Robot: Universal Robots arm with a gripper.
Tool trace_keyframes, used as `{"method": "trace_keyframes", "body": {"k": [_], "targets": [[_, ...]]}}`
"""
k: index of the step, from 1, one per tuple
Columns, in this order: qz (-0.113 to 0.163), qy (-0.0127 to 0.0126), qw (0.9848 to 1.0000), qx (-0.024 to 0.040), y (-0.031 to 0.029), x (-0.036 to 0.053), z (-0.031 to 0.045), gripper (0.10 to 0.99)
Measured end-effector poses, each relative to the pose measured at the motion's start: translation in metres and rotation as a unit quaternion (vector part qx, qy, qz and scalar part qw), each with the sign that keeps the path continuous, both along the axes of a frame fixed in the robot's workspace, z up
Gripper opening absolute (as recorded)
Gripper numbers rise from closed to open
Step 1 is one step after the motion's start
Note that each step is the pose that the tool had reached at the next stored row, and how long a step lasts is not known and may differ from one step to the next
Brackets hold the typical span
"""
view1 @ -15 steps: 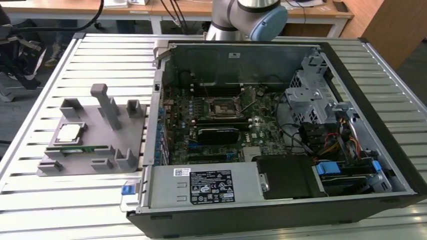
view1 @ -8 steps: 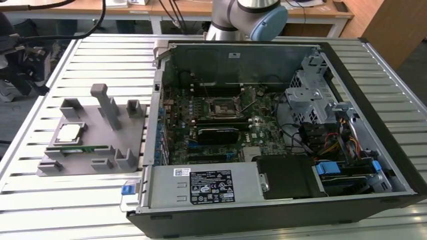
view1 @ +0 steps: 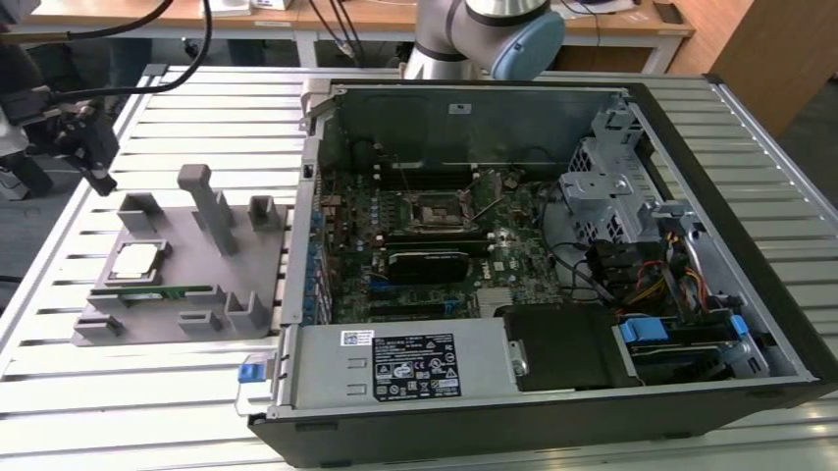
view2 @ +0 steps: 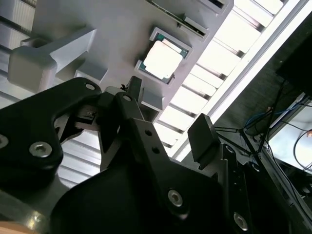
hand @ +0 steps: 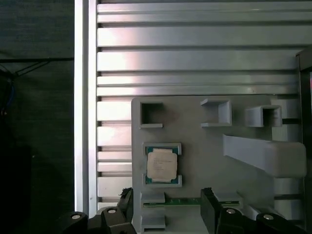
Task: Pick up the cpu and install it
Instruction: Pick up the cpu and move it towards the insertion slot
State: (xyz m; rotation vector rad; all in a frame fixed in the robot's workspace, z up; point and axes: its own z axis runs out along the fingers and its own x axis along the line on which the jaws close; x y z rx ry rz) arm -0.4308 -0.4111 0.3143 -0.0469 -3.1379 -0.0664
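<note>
the pincer [hand: 168,199] hangs open above the grey tray [hand: 195,146], fingers well apart. the cpu [hand: 162,165] lies flat in its pocket on that tray, beside the open computer case [view1: 524,108].

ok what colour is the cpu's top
The cpu top is pale silver, green edge; clearest in the first wrist view.

A ribbed metal table [view1: 131,392] stands before pale wooden desks [view1: 392,20].
</note>
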Motion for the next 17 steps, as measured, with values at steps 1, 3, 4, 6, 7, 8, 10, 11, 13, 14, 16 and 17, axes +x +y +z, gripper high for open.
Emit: {"method": "trace_keyframes", "body": {"k": [1, 3, 4, 6, 7, 8, 10, 11, 13, 14, 16, 17], "targets": [[0.000, 0.0000, 1.0000, 0.0000, 0.0000, 0.0000, -0.0019, 0.659], [0.000, 0.0000, 1.0000, 0.0000, -0.0001, 0.0000, -0.0055, 0.659], [0.000, 0.0000, 1.0000, 0.0000, -0.0001, 0.0000, -0.0073, 0.659], [0.000, 0.0000, 1.0000, 0.0000, -0.0001, 0.0000, -0.0109, 0.659], [0.000, 0.0000, 1.0000, 0.0000, -0.0001, 0.0000, -0.0129, 0.659], [0.000, 0.0000, 1.0000, 0.0000, -0.0001, 0.0000, -0.0146, 0.659], [0.000, 0.0000, 1.0000, 0.0000, -0.0001, 0.0000, -0.0183, 0.659], [0.000, 0.0000, 1.0000, 0.0000, -0.0001, 0.0000, -0.0201, 0.659], [0.000, 0.0000, 1.0000, 0.0000, -0.0001, 0.0000, -0.0236, 0.659], [0.000, 0.0000, 1.0000, 0.0000, -0.0001, 0.0000, -0.0255, 0.659], [0.000, 0.0000, 1.0000, 0.0000, -0.0005, 0.0000, -0.0292, 0.659], [0.000, 0.0000, 1.0000, 0.0000, -0.0010, 0.0001, -0.0310, 0.659]]}}
